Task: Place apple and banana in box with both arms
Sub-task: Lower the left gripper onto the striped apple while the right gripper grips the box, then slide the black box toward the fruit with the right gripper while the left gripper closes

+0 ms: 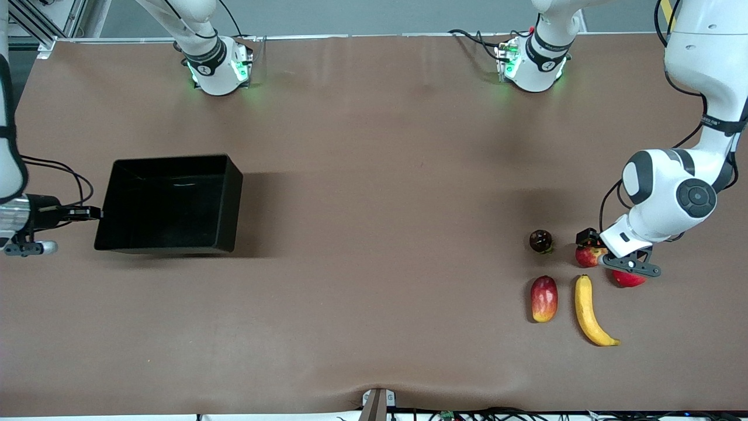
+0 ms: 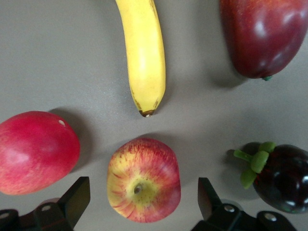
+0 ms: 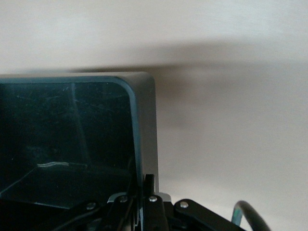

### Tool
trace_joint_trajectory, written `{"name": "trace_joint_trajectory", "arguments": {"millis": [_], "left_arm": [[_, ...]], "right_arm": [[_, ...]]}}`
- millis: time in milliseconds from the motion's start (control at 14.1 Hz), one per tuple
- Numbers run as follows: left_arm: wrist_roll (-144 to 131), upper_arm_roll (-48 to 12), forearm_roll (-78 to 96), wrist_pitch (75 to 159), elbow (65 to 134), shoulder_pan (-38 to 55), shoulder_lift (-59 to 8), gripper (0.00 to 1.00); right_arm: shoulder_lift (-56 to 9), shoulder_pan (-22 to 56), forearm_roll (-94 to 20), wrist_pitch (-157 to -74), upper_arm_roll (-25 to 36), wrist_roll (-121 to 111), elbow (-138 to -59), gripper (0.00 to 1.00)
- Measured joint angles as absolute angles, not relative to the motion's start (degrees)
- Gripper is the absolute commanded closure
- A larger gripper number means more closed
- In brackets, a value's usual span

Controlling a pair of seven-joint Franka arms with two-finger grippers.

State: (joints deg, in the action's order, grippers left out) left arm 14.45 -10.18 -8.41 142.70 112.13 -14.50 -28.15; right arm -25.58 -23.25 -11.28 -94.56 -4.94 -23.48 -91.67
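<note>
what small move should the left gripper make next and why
Probably lower and close. The left gripper is open, one finger on each side of the apple, not yet touching it. The right gripper is shut on the box wall, and nothing lies in the box.

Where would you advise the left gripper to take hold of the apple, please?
Across its round middle, from straight above. The apple sits stem dimple up between the left gripper's open fingers, with bare table either side before the red fruit and the mangosteen.
</note>
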Motion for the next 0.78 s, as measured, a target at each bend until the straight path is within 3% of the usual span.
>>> {"name": "trace_joint_trajectory", "arguments": {"millis": [568,781], "left_arm": [[13.15,-10.11,-8.41,142.95,111.79,-14.54,-29.18,0.14],[13.15,-10.09,-8.41,143.74,111.78,-14.57,-29.9,0.3]], "right_arm": [[-22.89,-6.22,-16.61,-90.8,-6.22,-11.72,-89.99,1.0],[-22.84,0.66,-19.41,-92.32,-6.29,-4.33,-90.15,1.0]]}}
